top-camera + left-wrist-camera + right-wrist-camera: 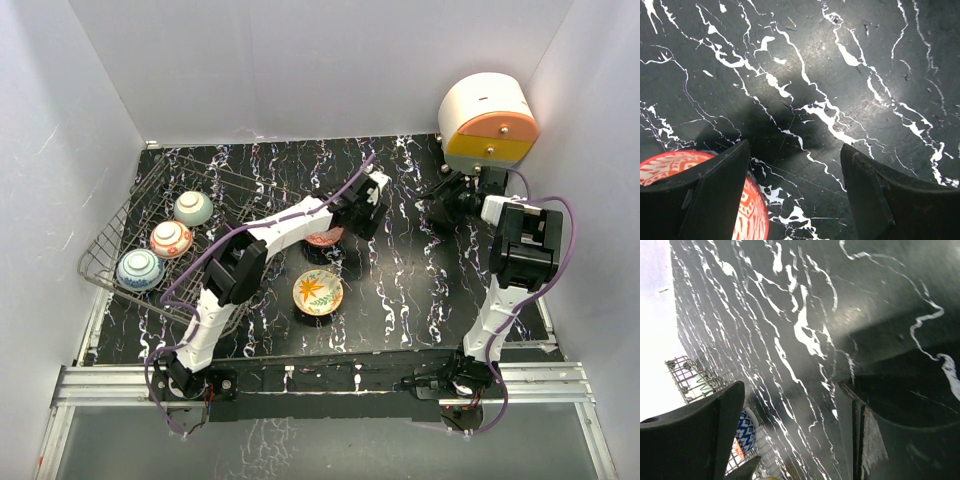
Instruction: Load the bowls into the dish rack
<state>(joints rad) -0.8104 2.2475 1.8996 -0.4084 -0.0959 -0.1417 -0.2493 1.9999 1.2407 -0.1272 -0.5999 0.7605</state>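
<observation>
The dish rack (pixel 112 250) stands at the left and holds three bowls: the pale teal one (pixel 193 208), the red-orange one (pixel 171 239) and the blue-white one (pixel 139 269). The yellow leaf bowl (pixel 317 291) sits on the table in the middle. The red patterned bowl (pixel 325 238) sits just behind it, partly under my left arm. My left gripper (pixel 355 213) is open just above the table beside this bowl. In the left wrist view (pixel 795 146) the bowl (pixel 662 166) lies at the lower left, behind the left finger. My right gripper (pixel 452 200) (pixel 790 385) is open and empty over bare table.
A white, orange and yellow rounded container (pixel 488 122) stands at the back right, close behind the right gripper. White walls enclose the black marbled table (pixel 400 290). The right wrist view shows the rack (pixel 687 374) and the blue-white bowl (pixel 746 432) far off.
</observation>
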